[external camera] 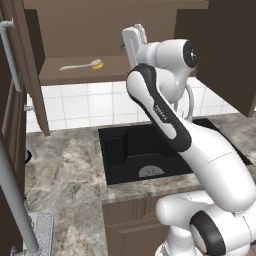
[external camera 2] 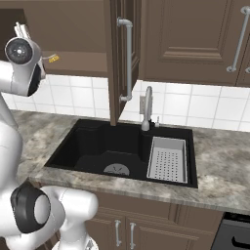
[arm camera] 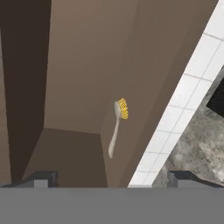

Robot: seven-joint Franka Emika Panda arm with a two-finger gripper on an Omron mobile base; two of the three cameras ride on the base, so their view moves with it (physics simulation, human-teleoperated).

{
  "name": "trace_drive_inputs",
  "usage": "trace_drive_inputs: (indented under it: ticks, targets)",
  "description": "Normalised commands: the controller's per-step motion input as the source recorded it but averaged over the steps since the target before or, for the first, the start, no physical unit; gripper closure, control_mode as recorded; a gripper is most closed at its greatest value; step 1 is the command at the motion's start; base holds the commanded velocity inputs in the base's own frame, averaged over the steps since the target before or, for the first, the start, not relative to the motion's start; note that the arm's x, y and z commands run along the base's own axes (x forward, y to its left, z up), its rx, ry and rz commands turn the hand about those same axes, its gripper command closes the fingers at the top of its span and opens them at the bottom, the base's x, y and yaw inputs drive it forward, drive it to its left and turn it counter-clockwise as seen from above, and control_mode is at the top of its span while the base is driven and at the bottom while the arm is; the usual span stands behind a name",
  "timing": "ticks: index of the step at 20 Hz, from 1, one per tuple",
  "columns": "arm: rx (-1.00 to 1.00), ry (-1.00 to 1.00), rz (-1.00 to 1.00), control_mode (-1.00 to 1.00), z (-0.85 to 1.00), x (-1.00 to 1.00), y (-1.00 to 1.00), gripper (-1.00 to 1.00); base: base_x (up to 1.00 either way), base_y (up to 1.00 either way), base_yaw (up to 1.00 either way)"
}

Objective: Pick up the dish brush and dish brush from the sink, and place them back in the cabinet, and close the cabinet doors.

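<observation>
A wall of square white tiles runs behind a counter of mottled grey-and-tan stone. Below the counter stand brown panelled cupboard doors with short silver handles, and a dark oven front shows at the lower right corner of the right base view. The light is even and soft, with no hard shadows.

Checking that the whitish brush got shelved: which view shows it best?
The left base view: the dish brush lies whole on the cabinet shelf. The hand view shows it rotated; the right base view shows just its yellow head.
</observation>
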Motion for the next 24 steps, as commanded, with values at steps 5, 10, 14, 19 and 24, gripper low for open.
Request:
trace_drive_inputs:
  ticks: [5,10,14,19,24]
  targets:
    - [-0.14,0.12,0.0,-1.0,0.0,-0.3,-0.16,-1.0,0.0,0.0,0.0]
    - [-0.19,0.12,0.0,-1.0,0.0,-0.31,-0.12,-1.0,0.0,0.0,0.0]
    - [-0.16,0.05,0.0,-1.0,0.0,-0.35,-0.18,-1.0,0.0,0.0,0.0]
    - [-0.14,0.06,0.0,-1.0,0.0,-0.33,-0.17,-1.0,0.0,0.0,0.0]
    - [-0.15,0.04,0.02,-1.0,-0.02,-0.32,-0.21,-1.0,0.0,0.0,0.0]
